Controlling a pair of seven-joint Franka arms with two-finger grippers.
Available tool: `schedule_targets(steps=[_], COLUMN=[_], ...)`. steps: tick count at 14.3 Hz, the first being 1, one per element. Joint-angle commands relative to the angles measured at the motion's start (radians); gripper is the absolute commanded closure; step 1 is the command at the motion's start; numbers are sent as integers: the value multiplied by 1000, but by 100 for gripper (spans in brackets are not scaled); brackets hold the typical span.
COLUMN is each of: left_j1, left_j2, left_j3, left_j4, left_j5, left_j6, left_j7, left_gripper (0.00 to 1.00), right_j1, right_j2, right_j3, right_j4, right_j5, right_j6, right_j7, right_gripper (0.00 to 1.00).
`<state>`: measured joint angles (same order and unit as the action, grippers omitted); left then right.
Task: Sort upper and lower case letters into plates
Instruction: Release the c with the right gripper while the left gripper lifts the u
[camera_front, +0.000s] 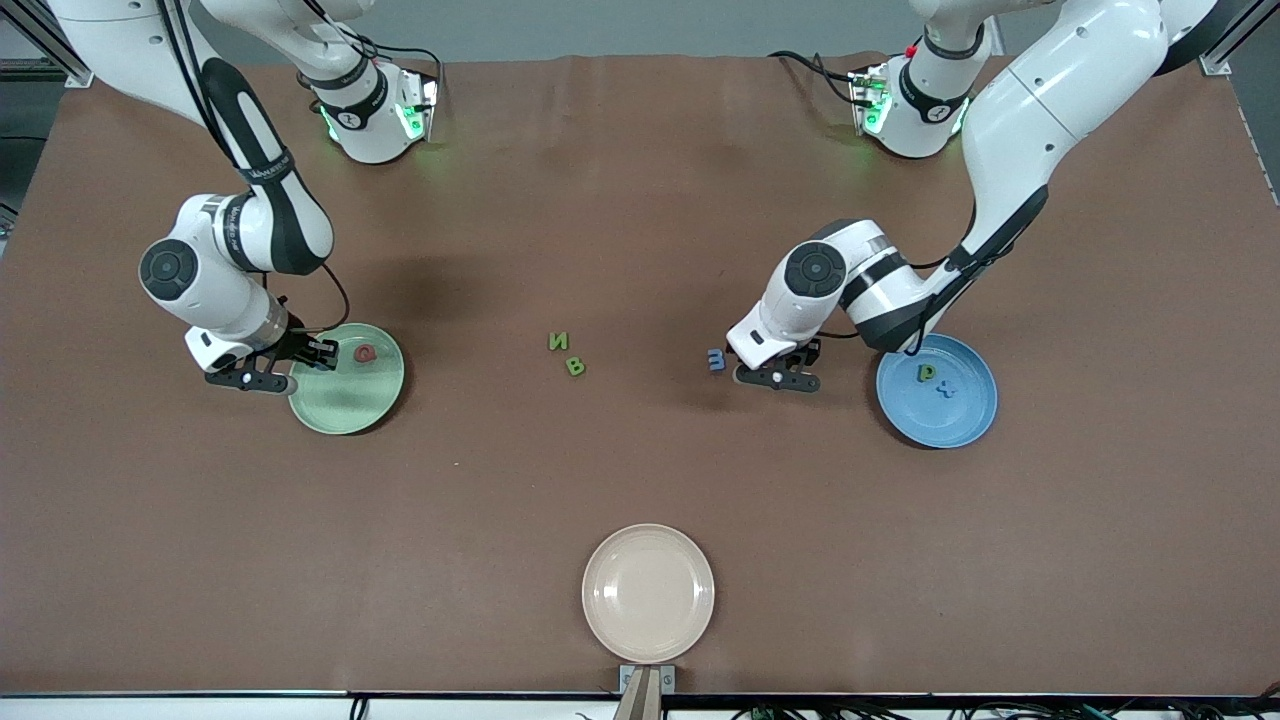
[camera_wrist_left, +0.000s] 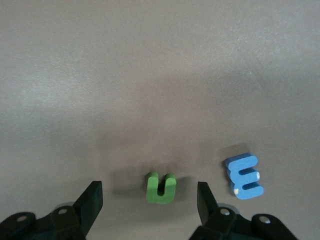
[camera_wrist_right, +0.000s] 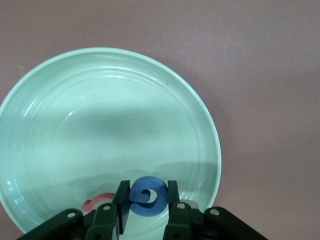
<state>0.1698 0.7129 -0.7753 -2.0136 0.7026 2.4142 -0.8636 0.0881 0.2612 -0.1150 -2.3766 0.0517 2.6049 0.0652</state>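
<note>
My right gripper (camera_front: 315, 353) is over the pale green plate (camera_front: 345, 408), at the rim toward the right arm's end. In the right wrist view it (camera_wrist_right: 147, 190) is shut on a round blue letter (camera_wrist_right: 145, 204), held above the plate (camera_wrist_right: 100, 125). A red letter (camera_front: 366, 352) lies in that plate and also shows in the right wrist view (camera_wrist_right: 92, 204). My left gripper (camera_front: 800, 355) is low over the table beside the blue plate (camera_front: 965, 420). In the left wrist view it (camera_wrist_left: 149, 186) is open, with a green "u" (camera_wrist_left: 161, 188) on the table between its fingers. The "u" is hidden in the front view.
A blue "E" (camera_front: 716, 360) lies beside the left gripper and shows in the left wrist view (camera_wrist_left: 244, 177). Two green letters (camera_front: 558, 341), (camera_front: 575, 366) lie mid-table. The blue plate holds a green letter (camera_front: 927, 373) and a blue one (camera_front: 946, 389). A cream plate (camera_front: 648, 593) sits nearest the camera.
</note>
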Motion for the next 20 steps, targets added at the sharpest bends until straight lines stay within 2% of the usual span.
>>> schedule_targets(steps=[1,5,6,7,8,9,12,14,18,20], left_j1=[-21,-21,-21,-21,-21,-21,-21,-21,-18,-7], left_j2=[2,2,2,2,2,2,0,0,-9,-24], left_j3=[18,18,18,18,18,18,18,18,16,13], left_j4=[3,3,1,1,3,1,1,1,3,9], left_j5=[24,24,24,24,24,24,24,23,21,21], left_j6=[17,17,17,17,17,17,17,14,-15,-50], left_j7=[-22,-22,-22,-22,-22,-22,-22,-23,-25,-20], left_gripper=[26,40,44,49,51,54,65,73,95,98], right_j1=[-28,-36,-36,-36,-34,-34,-18,33,224,330], right_j2=[10,42,43,43,41,39,21,-5,-10,1], right_j3=[14,15,15,15,15,17,20,27,28,28], right_j4=[-15,-13,-13,-12,-7,-3,13,26,40,72], right_j5=[-15,-13,-12,-12,-10,-10,-1,2,2,4], right_j6=[37,66,66,61,57,54,20,-40,-36,-32], right_j7=[-5,-2,-1,-1,1,5,22,135,465,573], right_gripper=[99,96,84,42,6,0,0,0,0,0])
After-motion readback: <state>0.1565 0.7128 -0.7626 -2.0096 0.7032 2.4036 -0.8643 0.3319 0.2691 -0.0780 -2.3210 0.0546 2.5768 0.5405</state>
